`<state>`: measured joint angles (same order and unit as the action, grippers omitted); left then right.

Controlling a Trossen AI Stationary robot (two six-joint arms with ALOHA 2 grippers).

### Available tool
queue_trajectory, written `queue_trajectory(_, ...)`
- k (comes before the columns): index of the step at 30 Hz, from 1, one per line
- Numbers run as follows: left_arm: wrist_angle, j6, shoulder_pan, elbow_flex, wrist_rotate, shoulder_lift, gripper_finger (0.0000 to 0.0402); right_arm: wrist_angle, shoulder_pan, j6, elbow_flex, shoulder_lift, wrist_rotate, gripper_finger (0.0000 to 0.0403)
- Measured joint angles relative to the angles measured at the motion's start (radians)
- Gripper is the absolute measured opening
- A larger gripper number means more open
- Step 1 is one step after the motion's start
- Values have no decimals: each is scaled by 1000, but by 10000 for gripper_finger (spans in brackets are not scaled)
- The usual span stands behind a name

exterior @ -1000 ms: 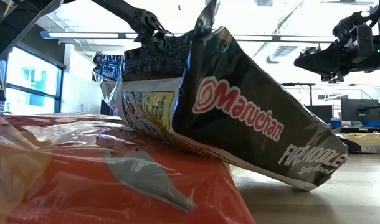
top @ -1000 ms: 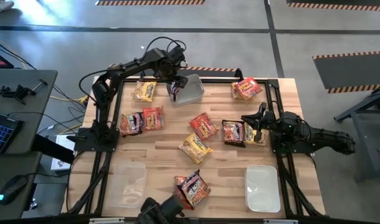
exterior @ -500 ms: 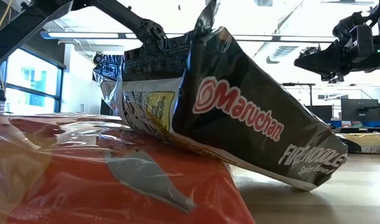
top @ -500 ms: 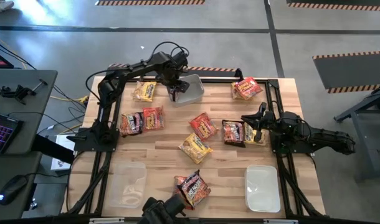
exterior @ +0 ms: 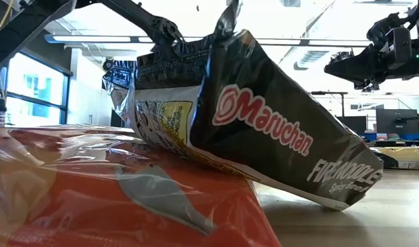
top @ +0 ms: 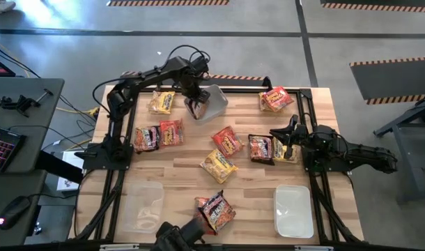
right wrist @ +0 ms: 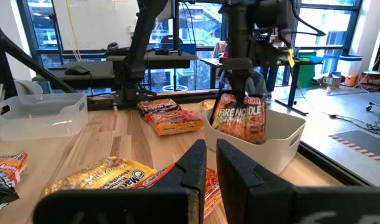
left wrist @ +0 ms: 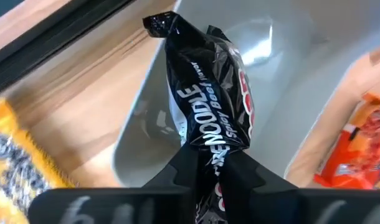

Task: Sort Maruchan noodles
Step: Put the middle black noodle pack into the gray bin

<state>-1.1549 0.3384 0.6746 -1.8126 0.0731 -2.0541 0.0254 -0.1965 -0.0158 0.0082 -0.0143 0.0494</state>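
- Holding a dark noodle packet [left wrist: 212, 118] in the left claw [left wrist: 216, 163], pinched tight by one end, hanging down into the pale bin [left wrist: 283, 81] at the far side of the counter [top: 254, 185].
- Showing the same packet [right wrist: 241, 118] from the right wrist view, dangling upright just inside the bin's rim, not yet let go.
- Judging the sort as barely begun: no other packet visible inside that bin, and the clear bin [top: 143, 206] and white bin [top: 293, 209] at the near edge looking bare of noodles.
- Leaving plenty loose on the counter: a yellow packet [top: 161, 102] just beside the left arm, a dark and red pair [top: 159, 134] touching, a red packet [top: 227, 141] mid-counter, another yellow packet [top: 218, 166] near it.
- Also waiting: a red packet [top: 276, 98] at the far right corner, a dark-and-yellow cluster [top: 272, 148] by the right arm, and a dark packet on a red one [top: 214, 210] at the near edge, filling the low view.
- Resting the right claw [right wrist: 210, 165] over that cluster, fingers nearly together with only a thin gap, gripping nothing visible.
- Expecting a release over the bin next, as a guess only.
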Motion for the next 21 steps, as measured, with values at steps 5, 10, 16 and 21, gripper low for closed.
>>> queue_trajectory(5, -33, 143, 2, 0, -40, 48, 27, 0, 0, 0, 0, 0, 0, 23)
queue_trajectory(10, -74, 166, -24, 0, -78, 94, 26, 0, 0, 0, 0, 0, 0, 23)
queue_trajectory(16, -28, 90, -67, 0, -114, 135, 26, 0, 0, 0, 0, 0, 0, 23)
queue_trajectory(21, 31, -27, -99, 0, -115, 138, 26, 0, 0, 0, 0, 0, 0, 23)
